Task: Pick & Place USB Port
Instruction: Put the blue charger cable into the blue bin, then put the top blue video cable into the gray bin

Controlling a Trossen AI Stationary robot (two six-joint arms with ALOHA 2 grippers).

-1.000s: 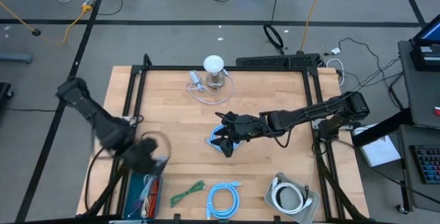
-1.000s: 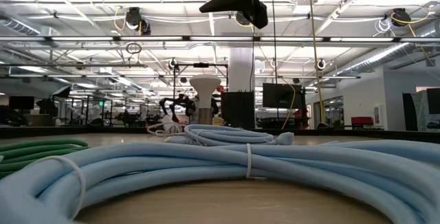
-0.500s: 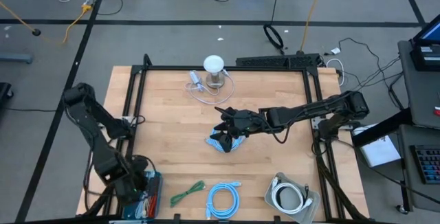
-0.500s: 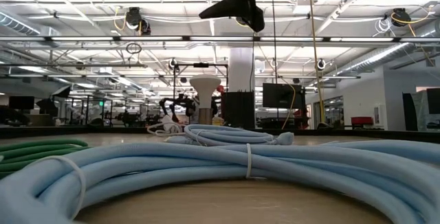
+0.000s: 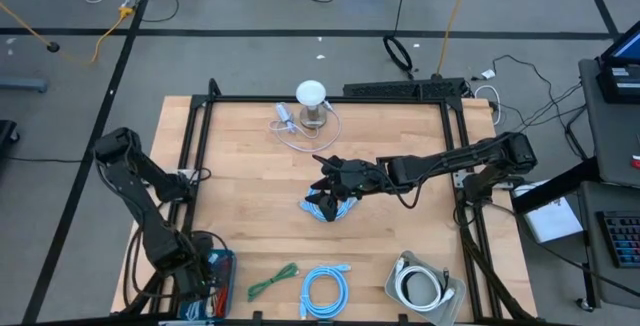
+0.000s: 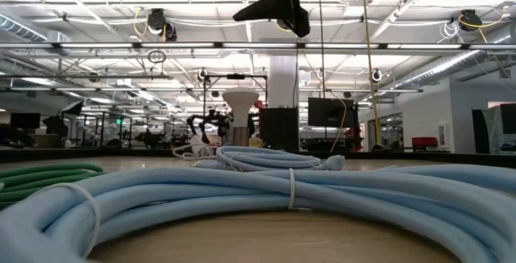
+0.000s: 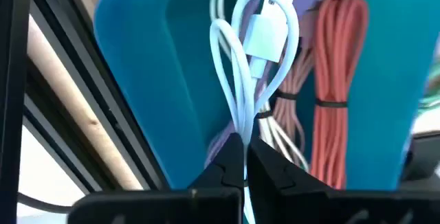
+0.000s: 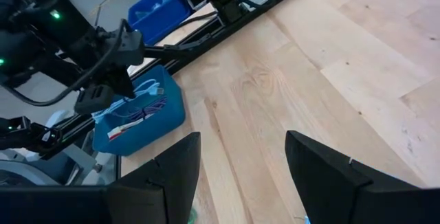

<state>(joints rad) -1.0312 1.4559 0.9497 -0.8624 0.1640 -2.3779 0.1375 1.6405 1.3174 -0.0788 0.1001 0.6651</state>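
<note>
Left hand (image 7: pixel 245 157) pinching white cable (image 7: pixel 251 66) over blue bin (image 7: pixel 158 80); right hand (image 8: pixel 240 172) open, apparently mid-table.

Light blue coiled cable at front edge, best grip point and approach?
Grip the light blue coiled cable across its tied bundle of strands on one side of the loop, coming straight down: it lies flat on the table, free of the green cable.
</note>
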